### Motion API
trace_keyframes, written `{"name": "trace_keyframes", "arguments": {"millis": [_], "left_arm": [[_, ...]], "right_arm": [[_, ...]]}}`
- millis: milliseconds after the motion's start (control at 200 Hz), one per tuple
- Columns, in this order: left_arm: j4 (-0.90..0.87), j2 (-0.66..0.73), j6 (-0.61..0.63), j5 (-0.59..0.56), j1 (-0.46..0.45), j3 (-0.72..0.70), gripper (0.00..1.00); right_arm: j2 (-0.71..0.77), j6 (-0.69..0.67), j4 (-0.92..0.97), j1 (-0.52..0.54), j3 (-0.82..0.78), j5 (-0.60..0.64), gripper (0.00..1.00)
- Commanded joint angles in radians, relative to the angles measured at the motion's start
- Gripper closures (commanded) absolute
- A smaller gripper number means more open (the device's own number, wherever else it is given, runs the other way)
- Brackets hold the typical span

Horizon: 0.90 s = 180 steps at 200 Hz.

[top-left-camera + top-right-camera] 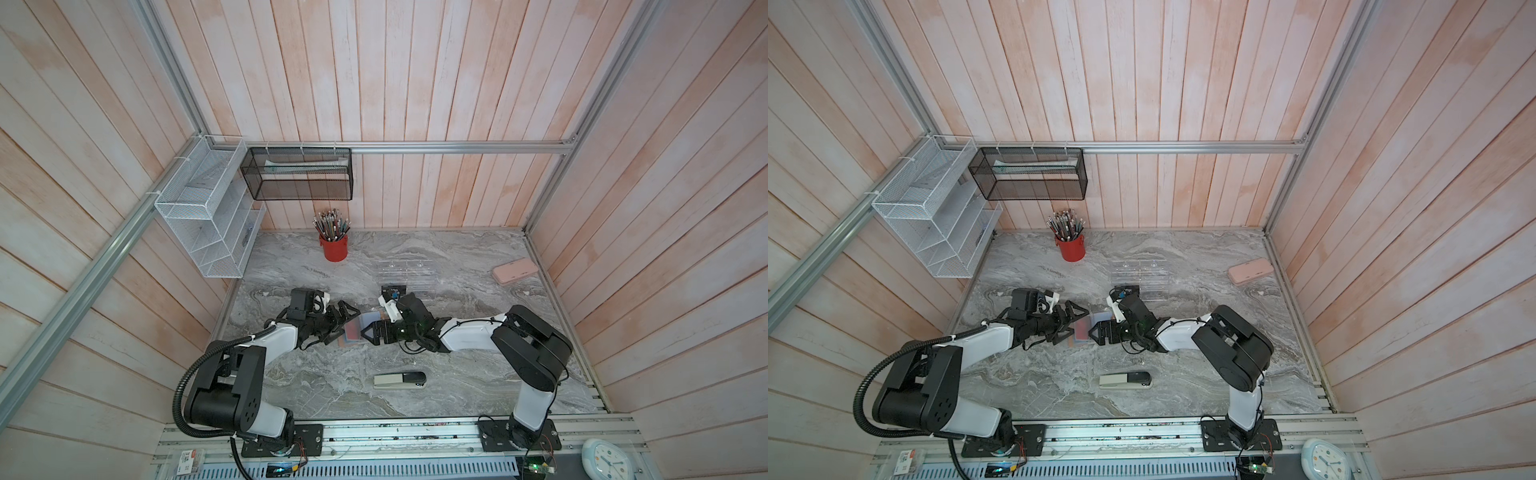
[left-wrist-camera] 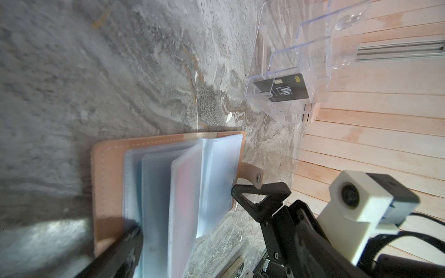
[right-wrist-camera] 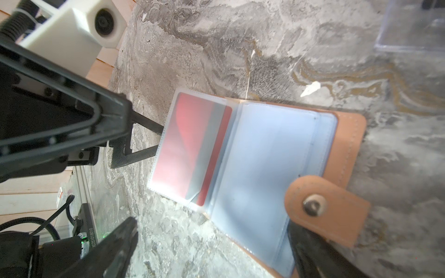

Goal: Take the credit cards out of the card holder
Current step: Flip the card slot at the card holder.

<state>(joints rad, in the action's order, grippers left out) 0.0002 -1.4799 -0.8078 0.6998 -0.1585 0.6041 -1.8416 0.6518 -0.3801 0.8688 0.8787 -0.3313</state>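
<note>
The tan card holder (image 1: 371, 319) (image 3: 349, 144) lies open on the marble table between my two grippers, its clear bluish sleeves fanned out. A red credit card (image 3: 190, 144) (image 1: 353, 330) sits inside one raised sleeve. A black credit card (image 2: 281, 89) stands in the clear acrylic rack (image 2: 313, 60). My left gripper (image 1: 343, 326) (image 2: 183, 260) is open, with the sleeves (image 2: 156, 192) between its fingers. My right gripper (image 1: 374, 326) (image 3: 214, 250) is open at the holder's opposite edge, and the snap tab (image 3: 322, 211) rests over one finger.
A red cup of pencils (image 1: 333, 247) stands at the back. The acrylic rack (image 1: 405, 274) is just behind the grippers. A long pink case (image 1: 515, 270) lies at the back right, a stapler (image 1: 399, 380) in front. Wire baskets (image 1: 199, 216) hang on the left wall.
</note>
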Motion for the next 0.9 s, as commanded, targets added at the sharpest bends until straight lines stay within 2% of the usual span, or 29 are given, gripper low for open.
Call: {"name": "trace_keyframes", "arguments": {"millis": [0,545,895], "left_arm": [[0.020,0.006,-0.011,0.010,-0.006,0.025,0.00],[0.004,0.023,-0.025,0.009,-0.017,0.042,0.00],[0.027,0.014,-0.049,0.006,-0.028,0.051,0.00]], "right_arm": [[0.017,0.011,0.045,-0.005,-0.033,-0.004,0.02],[0.022,0.009,0.059,-0.003,-0.027,0.004,0.02],[0.070,0.007,0.124,0.025,-0.017,0.166,0.02]]}}
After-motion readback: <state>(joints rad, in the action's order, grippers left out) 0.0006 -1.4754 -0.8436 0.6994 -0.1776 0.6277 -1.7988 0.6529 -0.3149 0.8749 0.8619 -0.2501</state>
